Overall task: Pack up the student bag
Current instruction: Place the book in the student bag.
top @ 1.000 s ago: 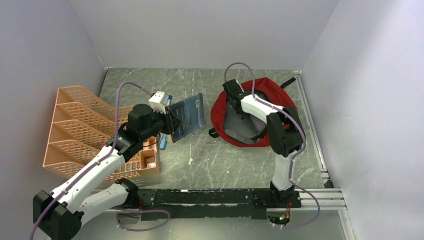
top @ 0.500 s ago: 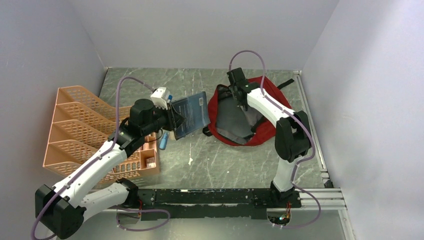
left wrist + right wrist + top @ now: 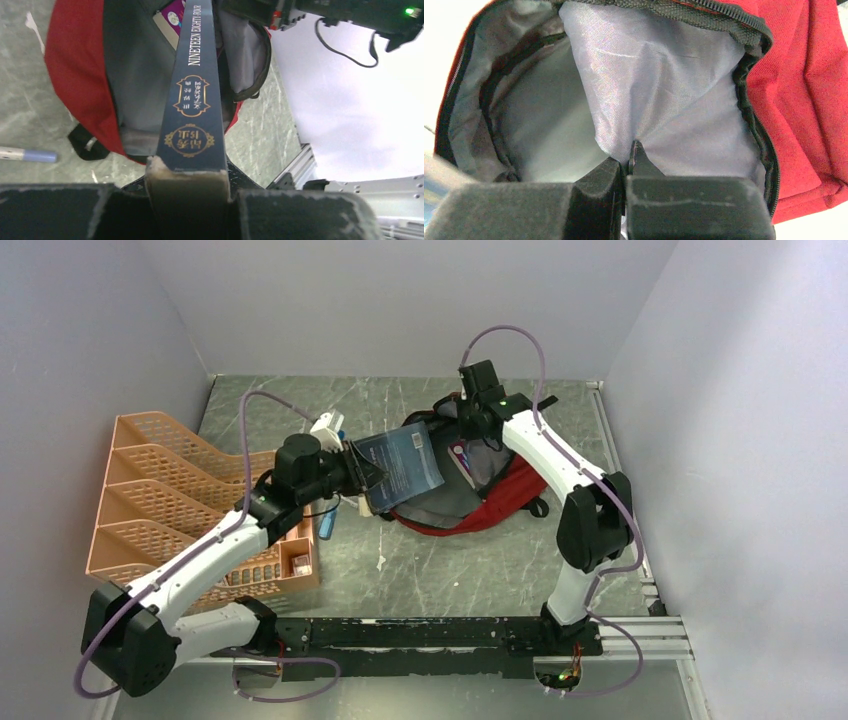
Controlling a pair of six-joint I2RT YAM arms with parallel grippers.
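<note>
Left jaws are clamped on the near end of a dark blue book (image 3: 192, 100), spine up, its far end reaching ahead over the bag (image 3: 470, 508). The bag lies open on the counter (image 3: 450, 570) between both jaws. Right jaws are pinched together on its grey lining (image 3: 664, 100).
</note>
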